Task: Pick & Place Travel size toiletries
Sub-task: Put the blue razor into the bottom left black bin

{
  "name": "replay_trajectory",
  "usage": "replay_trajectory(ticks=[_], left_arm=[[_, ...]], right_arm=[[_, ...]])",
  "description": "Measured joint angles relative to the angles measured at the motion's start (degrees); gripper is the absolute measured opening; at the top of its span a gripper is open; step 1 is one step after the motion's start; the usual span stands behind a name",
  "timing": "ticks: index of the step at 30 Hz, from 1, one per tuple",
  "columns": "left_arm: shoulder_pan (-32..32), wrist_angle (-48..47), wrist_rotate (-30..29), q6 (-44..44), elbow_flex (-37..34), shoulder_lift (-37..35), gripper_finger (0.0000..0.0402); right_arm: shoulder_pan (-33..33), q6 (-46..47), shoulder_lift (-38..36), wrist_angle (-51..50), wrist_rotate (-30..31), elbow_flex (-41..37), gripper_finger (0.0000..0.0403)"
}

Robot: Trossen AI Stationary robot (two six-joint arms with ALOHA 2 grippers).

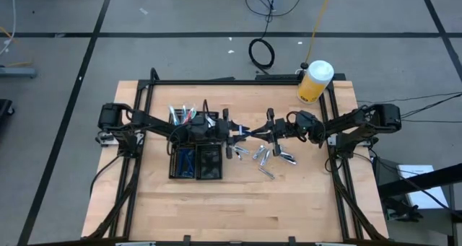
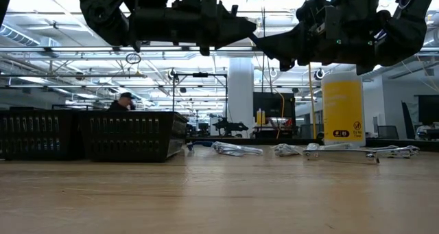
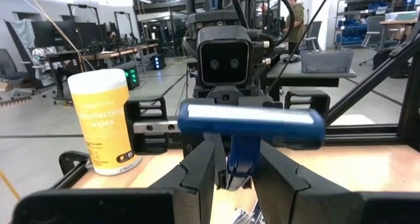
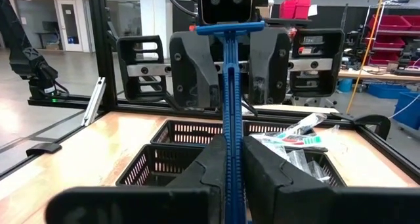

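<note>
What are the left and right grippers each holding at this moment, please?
Left gripper: part open around the head end of the blue razor.
Right gripper: closed on the same razor's handle, above the table.

Between the two black pincers, the left pincer [image 3: 226, 178] and the right pincer [image 4: 233, 165], runs a bright blue razor [image 4: 230, 112] whose ribbed handle is blue all along and whose head [image 3: 251, 124] is blue with a pale whitish strip across its face. Below the left pincer sits a black tray [image 1: 196, 161] with a slotted lattice wall, its far compartment holding white, green and pink sticks [image 1: 182, 115], while silvery-white packets [image 1: 268, 159] lie near the right pincer on the light wood-grain desk [image 1: 238, 199]. Beyond the right pincer stands a yellow jar [image 1: 314, 82] with a white lid and a dark label band.
</note>
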Motion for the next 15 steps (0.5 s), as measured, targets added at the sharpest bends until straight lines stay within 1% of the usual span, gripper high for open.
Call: replay_trajectory(ticks=[15], left_arm=[[0.0, -2.0, -0.02, 0.0, -0.02, 0.0, 0.0092]], right_arm=[[0.0, -0.36, 0.0, 1.53, 0.02, 0.0, 0.0021]])
